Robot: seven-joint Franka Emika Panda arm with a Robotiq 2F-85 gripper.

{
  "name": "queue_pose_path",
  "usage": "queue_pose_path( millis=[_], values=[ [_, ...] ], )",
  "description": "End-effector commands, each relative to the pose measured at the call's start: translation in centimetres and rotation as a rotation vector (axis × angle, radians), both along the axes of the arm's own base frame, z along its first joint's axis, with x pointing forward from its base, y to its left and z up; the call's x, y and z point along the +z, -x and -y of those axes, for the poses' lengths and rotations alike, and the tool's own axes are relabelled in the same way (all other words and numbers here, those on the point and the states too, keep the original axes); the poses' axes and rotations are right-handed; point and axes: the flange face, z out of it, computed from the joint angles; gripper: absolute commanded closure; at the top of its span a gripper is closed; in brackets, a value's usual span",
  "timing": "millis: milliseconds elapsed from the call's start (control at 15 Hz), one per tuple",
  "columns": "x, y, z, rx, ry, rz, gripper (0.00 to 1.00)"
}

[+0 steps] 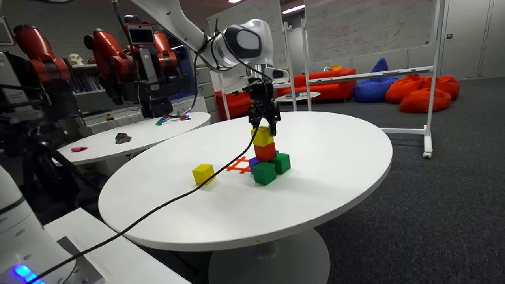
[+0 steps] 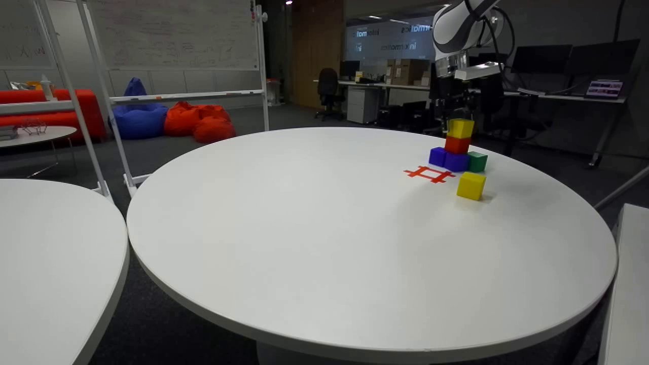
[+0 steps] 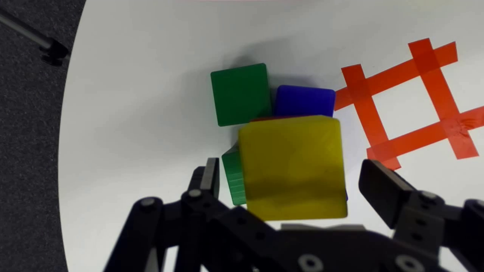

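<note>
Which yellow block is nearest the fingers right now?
The stacked yellow block, atop the red block, between the open fingers; the other yellow block sits on the table, away from them.

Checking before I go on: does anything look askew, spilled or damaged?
The top yellow cube looks slightly off-line with the red cube beneath. In the wrist view, a green cube and a blue cube below stand at different angles, not squared up. No spill or damage shows.
</note>
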Motion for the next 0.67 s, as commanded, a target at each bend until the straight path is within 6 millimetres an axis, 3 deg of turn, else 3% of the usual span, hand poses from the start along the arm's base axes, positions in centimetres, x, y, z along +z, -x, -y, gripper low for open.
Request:
queue_pose_path(
  millis=[0, 67, 133, 200, 600],
  values=[
    [0.04, -0.03, 0.05, 0.0, 0.0, -0.001, 0.0],
    [0.04, -0.03, 0.05, 0.0, 0.0, -0.001, 0.0],
    [-0.02, -0.08, 0.01, 0.002, -0.008, 0.009, 0.25],
    [-0.11, -0.11, 0.02, 0.002, -0.005, 0.007, 0.26],
    [-0.58, -0.26, -0.08, 0.001, 0.004, -0.013, 0.7]
  ],
)
